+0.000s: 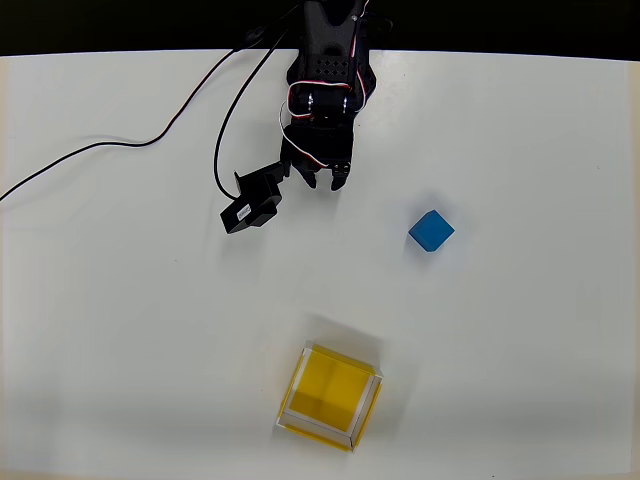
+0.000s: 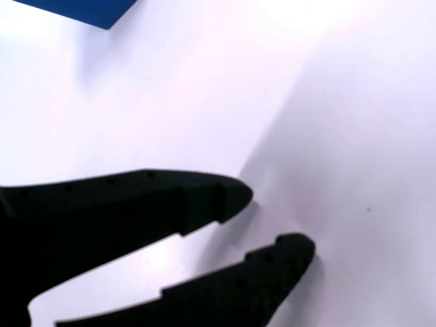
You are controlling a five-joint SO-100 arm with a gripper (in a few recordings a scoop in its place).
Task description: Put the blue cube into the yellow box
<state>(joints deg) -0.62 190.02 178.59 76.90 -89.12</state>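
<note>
Pincer fingers stand apart with nothing between them, as we see in the wrist view, low over the white counter. We find the blue cube resting on the counter to the right of the pincer in the overhead view, apart from it. We see the yellow box well below both, open side up. The robot's own black cabled wrist camera sits just left of the pincer.

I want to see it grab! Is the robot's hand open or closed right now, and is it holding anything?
Hand: open and holding nothing. The blue cube sits apart from it on the table.
</note>
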